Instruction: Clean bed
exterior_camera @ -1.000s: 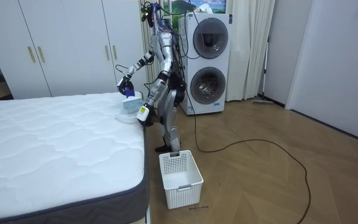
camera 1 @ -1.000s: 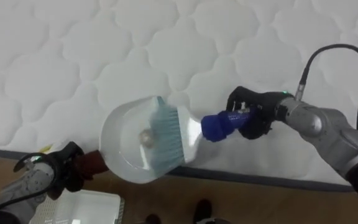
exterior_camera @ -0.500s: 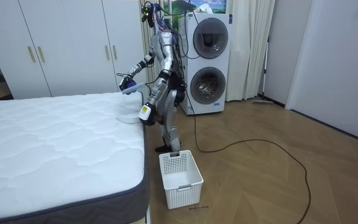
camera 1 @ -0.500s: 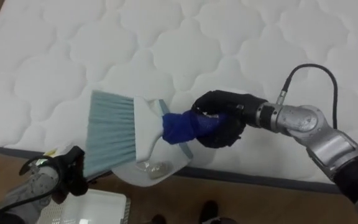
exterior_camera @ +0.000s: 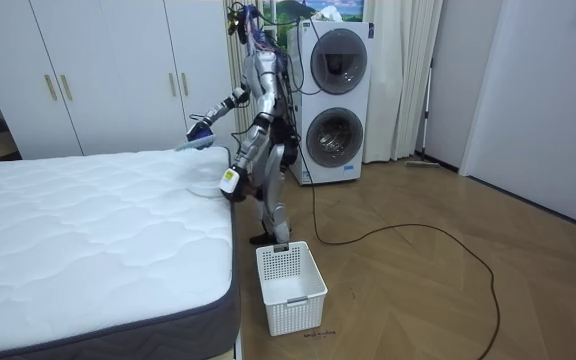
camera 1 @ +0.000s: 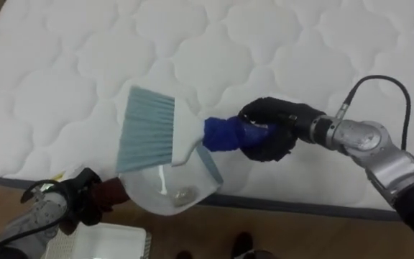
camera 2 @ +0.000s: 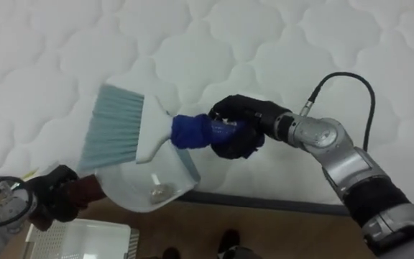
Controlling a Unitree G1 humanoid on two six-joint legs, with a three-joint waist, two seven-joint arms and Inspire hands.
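My right hand (camera 1: 275,129) is shut on the blue handle of a hand brush (camera 1: 147,129), holding its pale blue bristles in the air over the white mattress (camera 1: 85,65). Just below the bristles, at the mattress's near edge, is a white dustpan (camera 1: 146,196) with a small crumpled scrap (camera 1: 184,193) lying in it. My left hand (camera 1: 74,198) at the lower left is shut on the pan's dark red handle. In the room view I stand at the bed's far corner with the brush raised.
A white plastic basket (camera 1: 106,241) stands on the wooden floor under my left hand, also visible as the basket (exterior_camera: 290,285) beside the bed. Stacked washing machines (exterior_camera: 333,100) are behind me, and white wardrobes (exterior_camera: 98,80) line the wall.
The brush has come up out of the dustpan, where its bristles rested on the scrap, and now hangs above and slightly behind it. The scrap has slid to the pan's lower part.
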